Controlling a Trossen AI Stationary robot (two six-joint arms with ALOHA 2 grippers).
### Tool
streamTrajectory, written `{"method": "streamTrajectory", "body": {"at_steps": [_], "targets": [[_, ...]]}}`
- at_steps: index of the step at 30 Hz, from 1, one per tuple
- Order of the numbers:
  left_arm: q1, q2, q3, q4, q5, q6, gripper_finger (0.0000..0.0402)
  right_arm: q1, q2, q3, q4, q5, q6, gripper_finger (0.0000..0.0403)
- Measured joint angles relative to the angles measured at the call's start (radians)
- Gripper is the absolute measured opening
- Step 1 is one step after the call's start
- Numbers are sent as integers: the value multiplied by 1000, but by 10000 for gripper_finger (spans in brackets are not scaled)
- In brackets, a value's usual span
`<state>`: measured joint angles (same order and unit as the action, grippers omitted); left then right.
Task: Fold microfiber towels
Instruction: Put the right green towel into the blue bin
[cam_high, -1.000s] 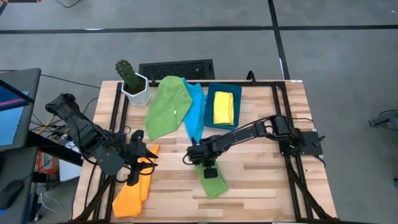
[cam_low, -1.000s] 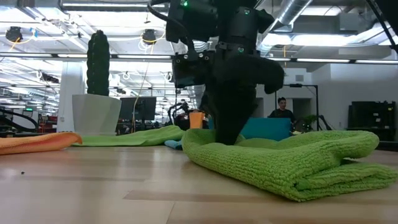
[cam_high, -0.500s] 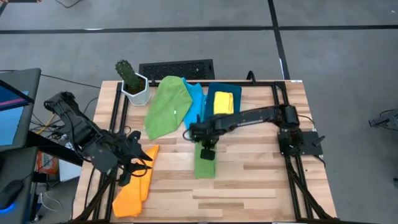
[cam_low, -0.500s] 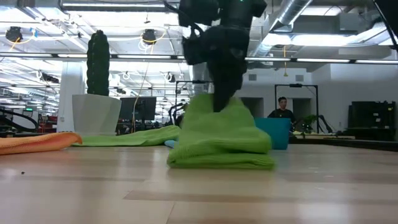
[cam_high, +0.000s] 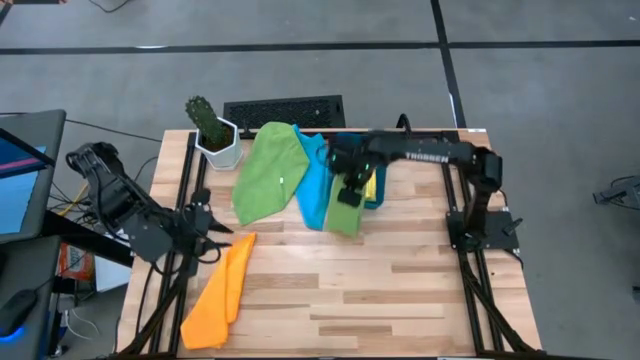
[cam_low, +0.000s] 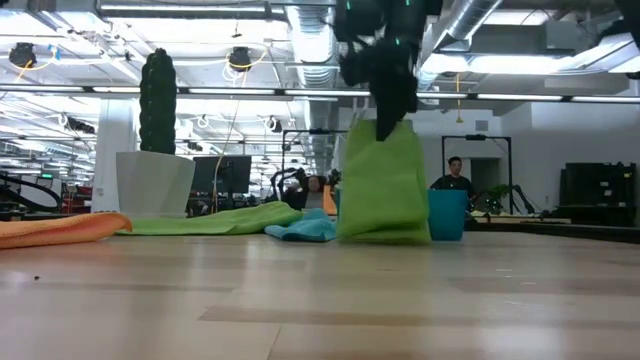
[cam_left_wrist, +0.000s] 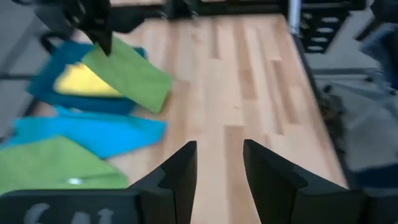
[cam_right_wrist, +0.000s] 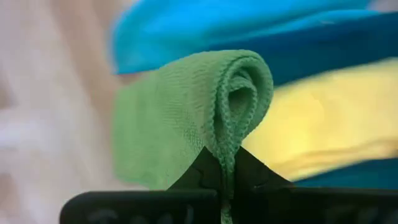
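Wood table (cam_high: 400, 290) — towels, bin (cam_high: 385, 150), cactus pot (cam_high: 218, 145).

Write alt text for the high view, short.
Seen from above, the right gripper holds a folded green towel hanging beside the blue bin with a yellow towel. The left gripper waits open near an orange towel.

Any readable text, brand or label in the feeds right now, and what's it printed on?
"TROSSEN", in white letters along the right arm's forearm link, seen in the high view.
A small white tag on the spread green towel: too small to read.
Pale markings on the bar beneath the left gripper's fingers in the left wrist view: too blurred to read.
Nothing else legible.
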<state>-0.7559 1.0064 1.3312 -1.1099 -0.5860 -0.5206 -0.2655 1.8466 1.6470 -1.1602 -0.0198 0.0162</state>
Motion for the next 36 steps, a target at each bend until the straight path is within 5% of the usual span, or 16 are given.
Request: {"method": "streamTrajectory", "body": {"at_steps": [10, 17, 27, 36], "targets": [[97, -67, 0, -1, -188, -3, 123, -332, 7, 0, 4, -34, -365, 23], [200, -98, 0, 0, -249, -17, 123, -458, 6, -5, 98, -138, -490, 23], [310, -106, 0, -6, -249, 3, 123, -422, -17, -70, 82, -148, -532, 23], [342, -110, 0, -8, -228, 20, 123, -285, -121, 18, -9, -181, -453, 23]]}}
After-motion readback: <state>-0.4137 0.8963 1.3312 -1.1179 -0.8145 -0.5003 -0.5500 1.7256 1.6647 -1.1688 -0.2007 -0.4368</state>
